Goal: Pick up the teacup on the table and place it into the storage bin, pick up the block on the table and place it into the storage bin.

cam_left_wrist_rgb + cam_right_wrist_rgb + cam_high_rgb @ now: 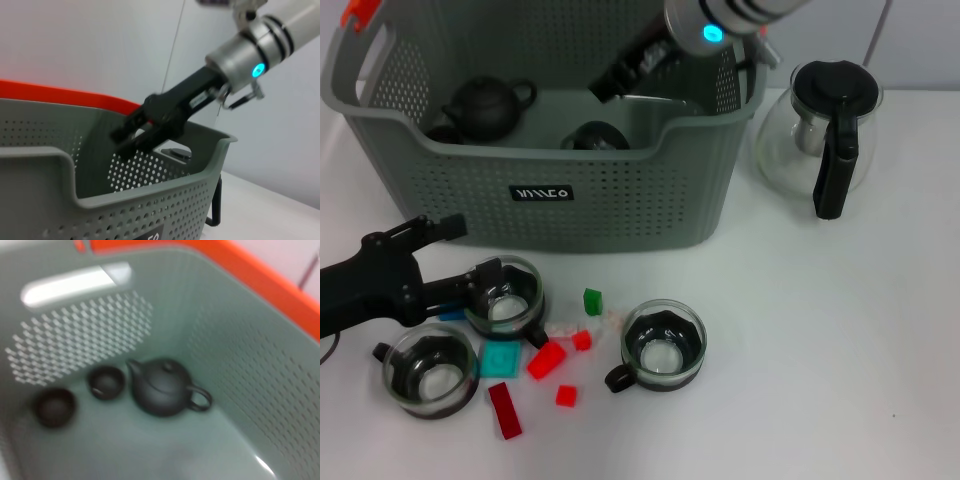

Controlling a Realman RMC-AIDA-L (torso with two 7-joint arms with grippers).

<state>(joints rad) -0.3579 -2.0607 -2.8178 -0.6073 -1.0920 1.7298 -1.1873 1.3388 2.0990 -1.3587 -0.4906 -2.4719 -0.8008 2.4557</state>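
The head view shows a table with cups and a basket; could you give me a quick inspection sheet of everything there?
Surface: white table.
Job's things: grey storage bin holds a black teapot and small dark cups; three glass teacups and coloured blocks lie in front of it.
Clutter: glass coffee pot beside the bin.
Grippers: left gripper at the teacup nearest the bin, its fingers open above the rim; right gripper over the bin, holding nothing.
Cables: a thin dark one by the left arm.
Surroundings: pale wall.

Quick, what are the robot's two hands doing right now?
Left gripper: open above a glass teacup.
Right gripper: open, empty, inside the storage bin.
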